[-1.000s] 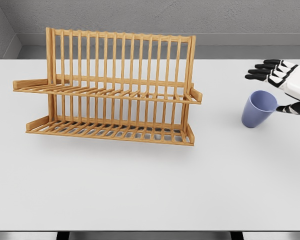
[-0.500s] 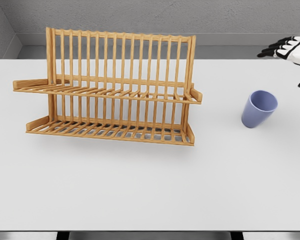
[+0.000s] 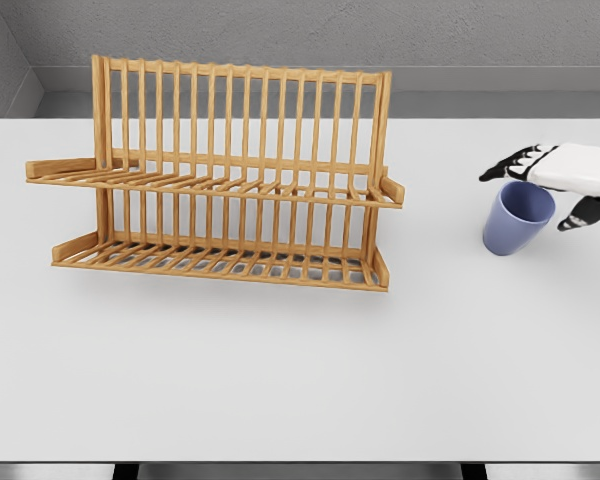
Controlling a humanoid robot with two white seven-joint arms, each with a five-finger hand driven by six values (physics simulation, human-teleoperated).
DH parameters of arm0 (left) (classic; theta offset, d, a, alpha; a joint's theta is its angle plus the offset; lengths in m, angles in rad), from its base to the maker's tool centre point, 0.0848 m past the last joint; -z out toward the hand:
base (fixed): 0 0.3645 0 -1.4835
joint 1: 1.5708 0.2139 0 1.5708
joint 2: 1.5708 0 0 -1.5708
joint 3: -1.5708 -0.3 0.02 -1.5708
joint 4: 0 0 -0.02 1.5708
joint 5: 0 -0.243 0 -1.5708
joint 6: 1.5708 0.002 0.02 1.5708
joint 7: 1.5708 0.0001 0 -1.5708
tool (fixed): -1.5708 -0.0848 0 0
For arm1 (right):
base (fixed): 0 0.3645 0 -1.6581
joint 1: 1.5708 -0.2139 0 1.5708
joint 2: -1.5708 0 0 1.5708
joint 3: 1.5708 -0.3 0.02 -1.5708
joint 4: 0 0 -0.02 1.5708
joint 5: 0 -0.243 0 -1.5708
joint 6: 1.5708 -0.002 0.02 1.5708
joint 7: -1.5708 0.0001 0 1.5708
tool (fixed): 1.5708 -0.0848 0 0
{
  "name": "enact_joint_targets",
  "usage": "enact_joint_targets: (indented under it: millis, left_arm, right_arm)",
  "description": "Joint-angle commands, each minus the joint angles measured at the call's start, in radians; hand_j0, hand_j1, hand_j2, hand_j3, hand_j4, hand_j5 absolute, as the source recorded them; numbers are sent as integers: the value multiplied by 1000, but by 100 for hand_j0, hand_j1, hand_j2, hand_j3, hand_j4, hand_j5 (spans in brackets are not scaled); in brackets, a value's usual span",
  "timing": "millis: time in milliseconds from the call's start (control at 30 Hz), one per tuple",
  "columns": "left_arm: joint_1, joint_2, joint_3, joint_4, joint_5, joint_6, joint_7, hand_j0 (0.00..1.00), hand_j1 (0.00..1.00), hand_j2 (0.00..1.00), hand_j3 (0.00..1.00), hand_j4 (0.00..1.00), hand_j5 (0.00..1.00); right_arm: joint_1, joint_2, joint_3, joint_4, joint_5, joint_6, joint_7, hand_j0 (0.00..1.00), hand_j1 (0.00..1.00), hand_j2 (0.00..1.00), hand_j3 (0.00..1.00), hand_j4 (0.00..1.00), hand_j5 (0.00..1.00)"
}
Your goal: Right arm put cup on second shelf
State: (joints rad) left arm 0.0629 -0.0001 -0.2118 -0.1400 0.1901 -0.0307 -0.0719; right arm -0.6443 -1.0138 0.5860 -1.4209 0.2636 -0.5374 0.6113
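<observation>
A blue-purple cup (image 3: 516, 220) stands upright on the white table (image 3: 300, 380), at the right. My right hand (image 3: 545, 185) hovers just over the cup's rim, palm down, fingers spread toward the left and thumb hanging at the cup's right side. It is open and holds nothing. A two-tier wooden dish rack (image 3: 220, 170) stands to the left of the middle; its upper shelf (image 3: 215, 185) carries nothing. The left arm is out of view.
The rack's lower shelf (image 3: 220, 262) sits close above the table. A grey wall runs behind the table's far edge.
The right hand rose toward the upper right corner, then came back down and left to sit above the cup's rim. The cup has not moved.
</observation>
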Motion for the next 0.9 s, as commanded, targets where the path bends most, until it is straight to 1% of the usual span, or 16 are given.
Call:
enact_joint_targets:
  millis: [0, 167, 233, 333, 400, 700, 733, 767, 800, 833, 867]
  left_arm:
    - [0, 0, 0, 0, 0, 0, 0, 100, 100, 100, 100, 100, 100]
    - [0, 0, 0, -1, 0, 0, 0, 100, 100, 100, 100, 100, 100]
    - [0, 0, 0, -1, 0, 0, 0, 100, 100, 100, 100, 100, 100]
    - [2, 0, 0, 0, 0, 0, 0, 100, 100, 100, 100, 100, 100]
    - [0, 0, 0, -1, 0, 0, 0, 100, 100, 100, 100, 100, 100]
    - [0, 0, 0, -1, 0, 0, 0, 100, 100, 100, 100, 100, 100]
    - [0, 0, 0, 0, 0, 0, 0, 100, 100, 100, 100, 100, 100]
    - [0, 0, 0, -1, 0, 0, 0, 100, 100, 100, 100, 100, 100]
    - [0, 0, 0, -1, 0, 0, 0, 100, 100, 100, 100, 100, 100]
    - [0, 0, 0, 0, 0, 0, 0, 100, 100, 100, 100, 100, 100]
    - [0, 0, 0, -1, 0, 0, 0, 100, 100, 100, 100, 100, 100]
  right_arm:
    - [0, 4, 21, 11, -4, 2, 0, 100, 100, 100, 100, 100, 100]
    - [0, 15, 35, 43, -4, 2, 0, 100, 100, 100, 100, 100, 100]
    - [-17, 34, 37, 68, -4, 4, 0, 100, 100, 100, 100, 100, 100]
    - [-25, 44, 37, 88, -4, 4, 0, 100, 100, 100, 100, 100, 100]
    - [-38, 52, 55, 103, -4, 4, 0, 100, 100, 100, 100, 100, 100]
    - [-41, 52, 72, 100, -4, 2, 0, 100, 100, 100, 100, 100, 100]
    - [-41, 52, 72, 100, -4, 4, 0, 98, 98, 98, 98, 98, 98]
    - [-41, 52, 72, 100, -4, 2, 0, 81, 81, 81, 81, 81, 81]
    - [-41, 52, 72, 100, -4, 2, 0, 70, 70, 70, 70, 70, 70]
    - [-41, 52, 72, 100, -4, 2, 0, 70, 70, 70, 70, 70, 70]
    - [-41, 52, 72, 100, -4, 2, 0, 67, 67, 67, 67, 67, 67]
